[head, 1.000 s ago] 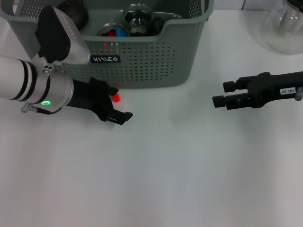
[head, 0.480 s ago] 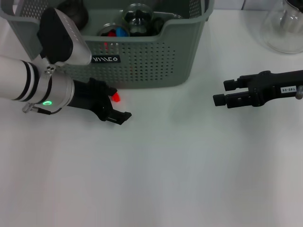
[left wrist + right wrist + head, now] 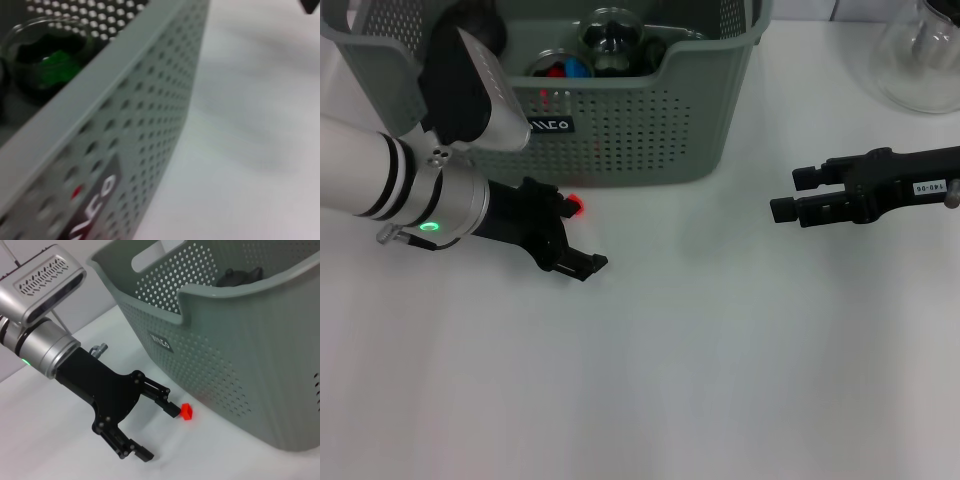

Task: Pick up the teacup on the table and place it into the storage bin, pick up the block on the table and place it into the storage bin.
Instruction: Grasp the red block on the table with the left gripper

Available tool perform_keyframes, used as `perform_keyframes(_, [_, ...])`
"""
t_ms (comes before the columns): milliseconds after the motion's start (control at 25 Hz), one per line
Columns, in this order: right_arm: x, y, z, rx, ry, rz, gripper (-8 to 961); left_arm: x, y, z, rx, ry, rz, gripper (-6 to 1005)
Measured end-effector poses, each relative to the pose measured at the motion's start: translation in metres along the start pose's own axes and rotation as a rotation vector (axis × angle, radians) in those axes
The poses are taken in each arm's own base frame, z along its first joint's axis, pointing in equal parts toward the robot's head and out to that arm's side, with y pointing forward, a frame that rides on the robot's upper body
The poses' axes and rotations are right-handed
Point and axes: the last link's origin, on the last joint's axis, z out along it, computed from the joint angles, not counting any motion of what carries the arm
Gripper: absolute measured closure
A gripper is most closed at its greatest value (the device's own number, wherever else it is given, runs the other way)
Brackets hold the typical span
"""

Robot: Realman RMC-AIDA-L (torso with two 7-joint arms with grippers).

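Right wrist view is showing us the block (image 3: 186, 412) on the table just before the storage bin (image 3: 260, 370) — sitting beside one fingertip of our left gripper (image 3: 160, 432), outside its spread jaws (not between). Our right gripper (image 3: 790, 195), fingers wide apart, is idling well apart.

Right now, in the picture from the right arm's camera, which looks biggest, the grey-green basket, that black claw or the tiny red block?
Largest to smallest as they look there:
1. storage bin
2. left gripper, jaws open
3. red block, beside one fingertip on the table

The bin runs out of frame, so it's larger than shown.
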Motion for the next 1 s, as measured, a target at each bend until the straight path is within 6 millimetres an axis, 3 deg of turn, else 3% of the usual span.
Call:
perform_keyframes(520, [0.001, 0.000, -0.001, 0.002, -0.002, 0.003, 158, 0.003, -0.011, -0.003, 0.069, -0.008, -0.043, 139])
perform_keyframes(1000, [0.001, 0.000, 0.000, 0.003, -0.003, 0.004, 158, 0.003, -0.007, 0.001, 0.061, -0.023, -0.030, 140])
